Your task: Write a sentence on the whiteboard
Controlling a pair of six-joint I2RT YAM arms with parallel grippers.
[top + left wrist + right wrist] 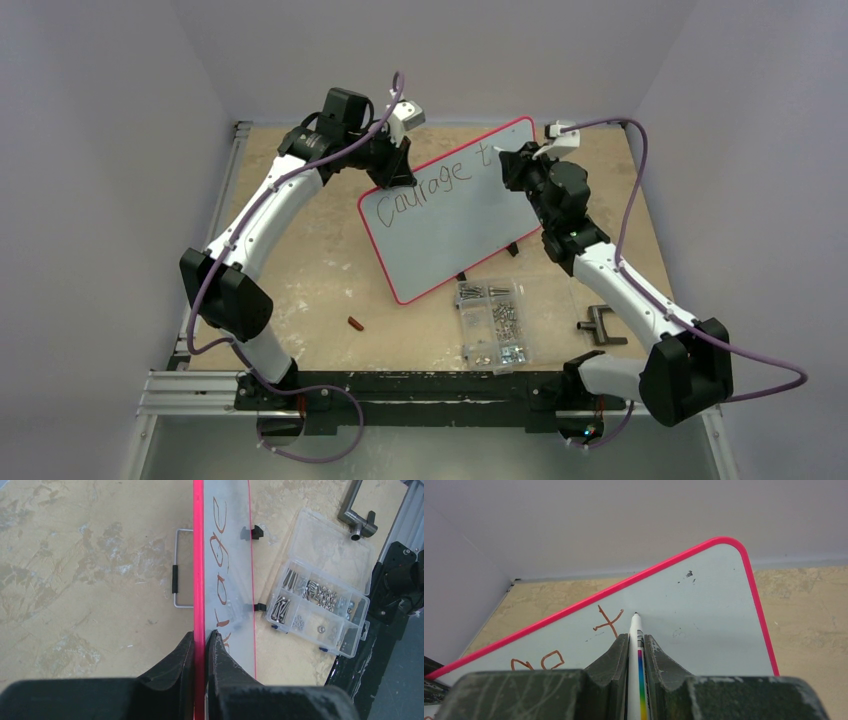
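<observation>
The whiteboard (450,225), white with a pink rim, stands tilted in the middle of the table. The sentence (425,187) on it reads "Courage t" in dark marker. My left gripper (395,168) is shut on the board's upper left rim. In the left wrist view the left gripper (201,637) pinches the pink edge beside the whiteboard (230,580). My right gripper (636,639) is shut on a white marker (636,627) with a rainbow stripe. Its tip meets the whiteboard (704,605) just right of the "t" (608,622). In the top view the right gripper (508,158) is at the board's upper right.
A clear compartment box of screws (492,322) lies in front of the board, also seen as the box (320,605). A grey T-shaped tool (600,328) sits at the right. A small red piece (355,323) lies at front left. A wire handle (177,567) projects behind the board.
</observation>
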